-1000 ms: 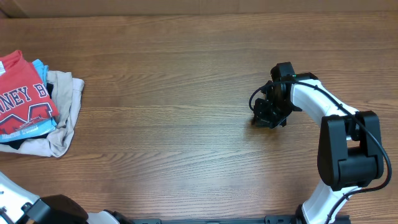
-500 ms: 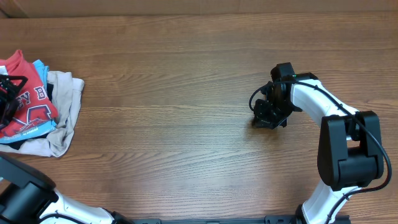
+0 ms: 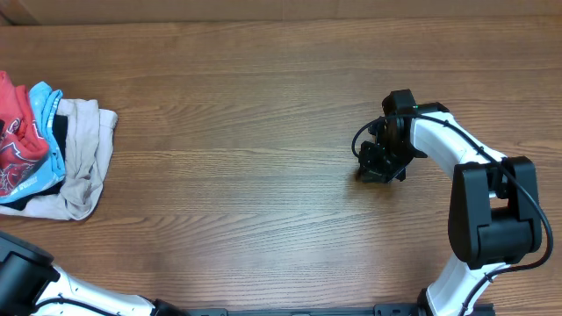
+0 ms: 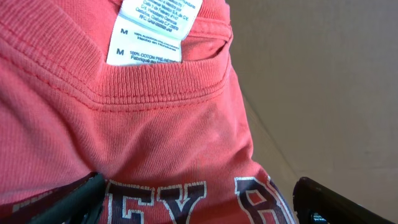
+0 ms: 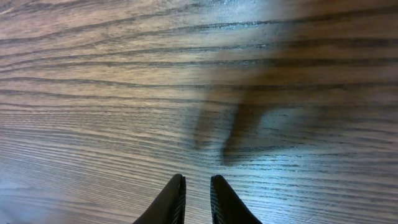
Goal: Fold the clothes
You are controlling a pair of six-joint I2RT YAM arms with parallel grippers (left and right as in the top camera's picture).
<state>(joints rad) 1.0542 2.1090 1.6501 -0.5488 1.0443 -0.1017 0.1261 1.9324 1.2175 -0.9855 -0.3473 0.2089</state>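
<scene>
The clothes lie in a heap at the table's left edge: a coral-red T-shirt [image 3: 10,132], a light blue tee [image 3: 42,101] and a beige garment [image 3: 88,158]. The left wrist view is filled by the red T-shirt [image 4: 155,137], with its collar, a white size label [image 4: 155,28] and dark, white-edged lettering. My left gripper [image 4: 202,202] is open, one finger on each side of the lettering, close over the cloth. My right gripper [image 3: 373,168] rests low over bare wood at the right; its fingers [image 5: 197,199] are nearly together with nothing between them.
The wooden table [image 3: 246,132] stretches between the heap and the right arm [image 3: 465,167]. Part of the left arm [image 3: 26,281] shows at the bottom left corner. A pale wall or board [image 4: 323,81] lies beyond the shirt.
The left gripper came in over the red T-shirt and has gone out of the overhead view. The shirt now lies bunched further left, its lettering mostly hidden. The right arm has not moved.
</scene>
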